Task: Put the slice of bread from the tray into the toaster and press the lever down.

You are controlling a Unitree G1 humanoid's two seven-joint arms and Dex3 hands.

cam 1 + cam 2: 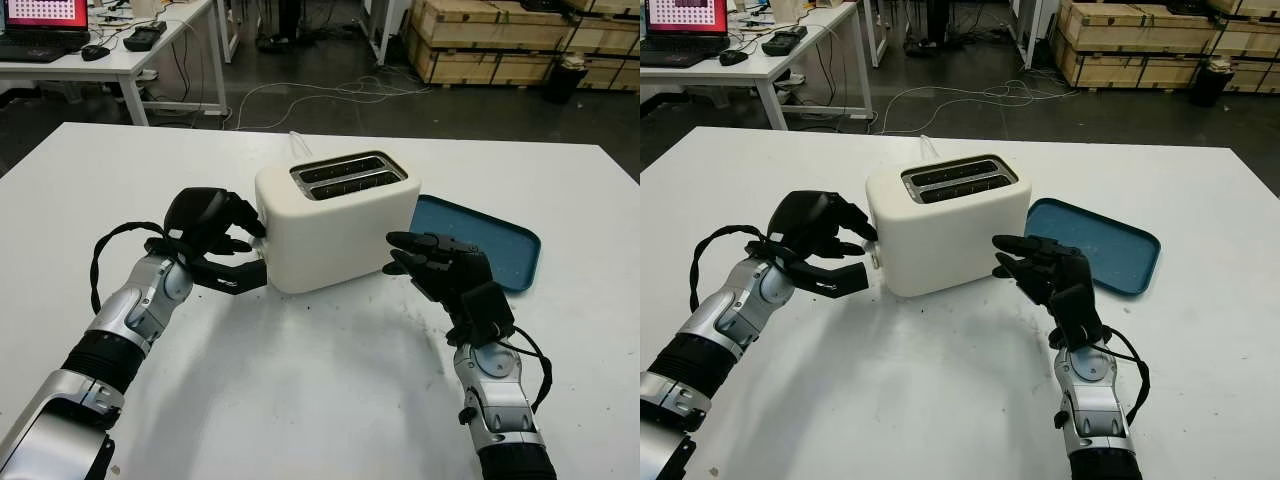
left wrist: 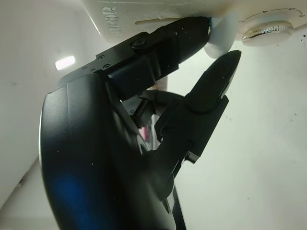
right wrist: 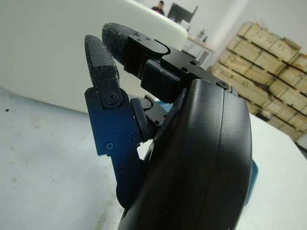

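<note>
Over by the toaster's (image 1: 335, 220) left end, left hand (image 1: 212, 240) has its fingers (image 2: 182, 38) pinching the lever (image 2: 221, 36). Right hand (image 1: 440, 268) hovers open at the other end. Blue tray (image 1: 500, 245) toward the table's right edge; bread presumably slotted. Lever's stiff, push from above.

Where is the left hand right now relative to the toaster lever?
In the head views the left hand is at the toaster's left end, and the left wrist view shows its fingers on the white lever beside the dial.
</note>
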